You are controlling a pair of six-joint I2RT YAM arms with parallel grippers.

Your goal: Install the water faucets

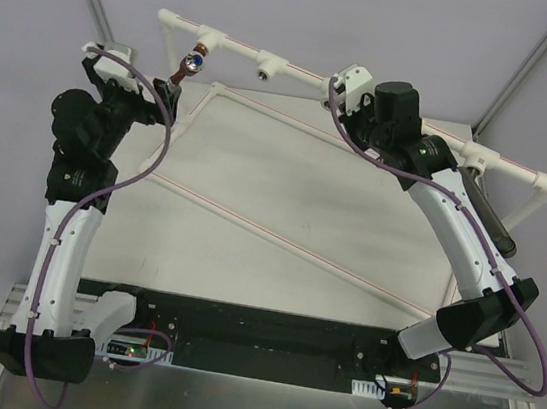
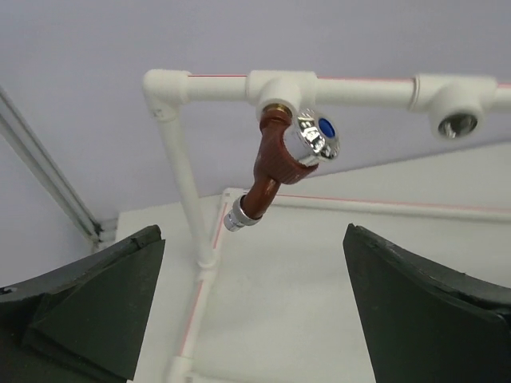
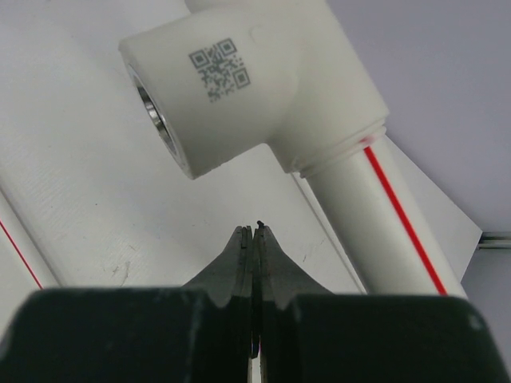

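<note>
The reddish-brown faucet (image 2: 275, 163) hangs tilted from a white tee fitting (image 2: 281, 86) at eleven o'clock on the table (image 1: 285, 196), clear of the wide-spread left gripper (image 2: 254, 239), while the right gripper (image 3: 254, 231), pinched together and empty, sits near one o'clock.

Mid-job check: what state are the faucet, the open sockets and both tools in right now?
Reddish-brown faucet: brass end in its tee socket, hanging there with no tool on it.
Neighbouring tee socket: empty.
QR-marked fitting: socket empty.
Left tool: open, short of the faucet, holding nothing.
Right tool: shut, empty, close to the QR-marked fitting, not touching it.
</note>
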